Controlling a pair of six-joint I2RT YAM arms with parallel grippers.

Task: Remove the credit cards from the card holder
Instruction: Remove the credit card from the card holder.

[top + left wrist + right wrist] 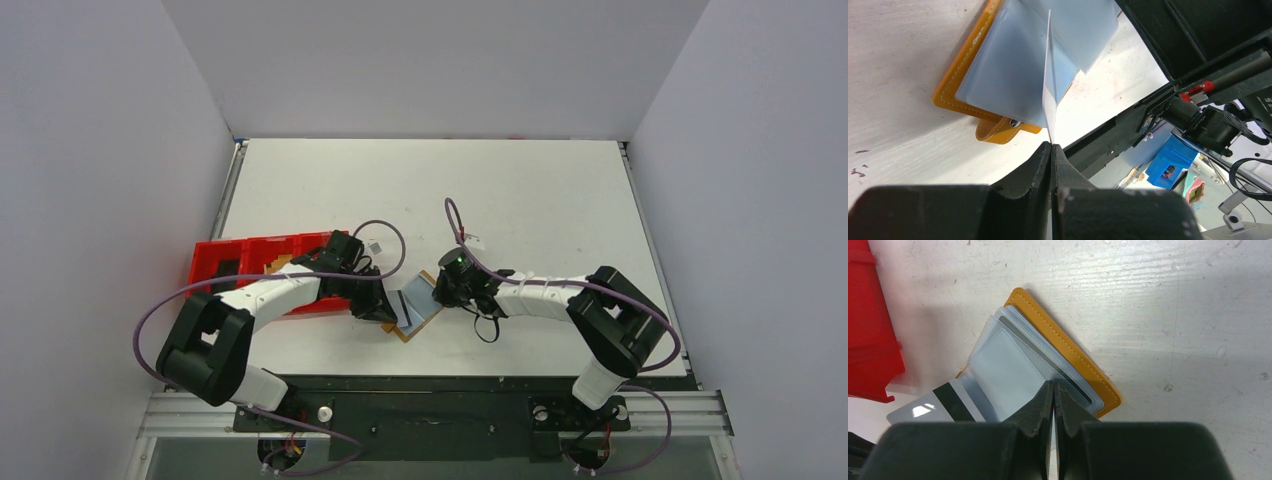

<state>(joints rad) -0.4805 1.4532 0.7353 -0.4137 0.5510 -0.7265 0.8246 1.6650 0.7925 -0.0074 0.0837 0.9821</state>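
The tan card holder point(428, 320) lies open on the table between both arms, its clear sleeves point(1008, 365) fanned out. My left gripper point(1052, 145) is shut on a thin pale credit card point(1048, 95), seen edge-on and standing up from the holder point(955, 80). In the right wrist view that card point(923, 409), with a black stripe, sticks out of a sleeve at the holder's point(1068, 352) lower left. My right gripper point(1054, 382) is shut, its tips down on the sleeves. Whether it pinches a sleeve I cannot tell. In the top view the left gripper point(385, 312) and right gripper point(447, 292) flank the holder.
A red compartmented tray point(260, 265) sits left of the holder under the left arm, and its edge shows in the right wrist view point(868, 330). The table's near edge and the arm bases' rail point(430, 400) lie close in front of the holder.
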